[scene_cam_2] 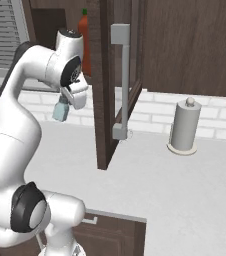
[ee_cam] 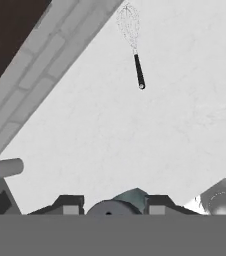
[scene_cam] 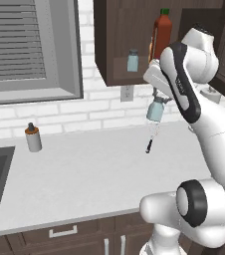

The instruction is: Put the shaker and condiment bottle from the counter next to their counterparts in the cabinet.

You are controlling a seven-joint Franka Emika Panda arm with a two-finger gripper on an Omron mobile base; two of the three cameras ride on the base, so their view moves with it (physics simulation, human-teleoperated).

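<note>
The two-finger gripper (scene_cam: 158, 97) sits just right of centre in the left base view, clamped on the dark grey cap of the small pale teal translucent shaker (scene_cam: 155, 110), which hangs in the air well above the wide white-grey counter (scene_cam: 84, 174). In the hand view the cap bulges up at the bottom centre between the two dark fingertips (ee_cam: 69, 204), so the hold looks to be on the cap alone. I judge that to be the weak point: the body dangles below, and a quick swing could make it tilt or slip out.

Straight up from the gripper, in the upper middle of the left base view, is the open dark brown wooden wall cabinet (scene_cam: 112, 45). On its shelf stand the twin teal shaker with a grey cap (scene_cam: 133, 61) and, to its right, the tall red-orange sauce bottle with a green cap (scene_cam: 162, 31), already put away. The robot's own white forearm crowds that right side. Rising too steeply could knock the shaker against the shelf's front lip; going in too far right could topple the tall bottle, and too far left could shove the twin.

In the right base view the dark cabinet door with a grey bar handle (scene_cam_2: 120, 80) stands open close to the arm, another thing an elbow could catch.

Below, a wire whisk with a black handle (scene_cam: 150, 139) lies on the counter where a dropped shaker would land.
</note>
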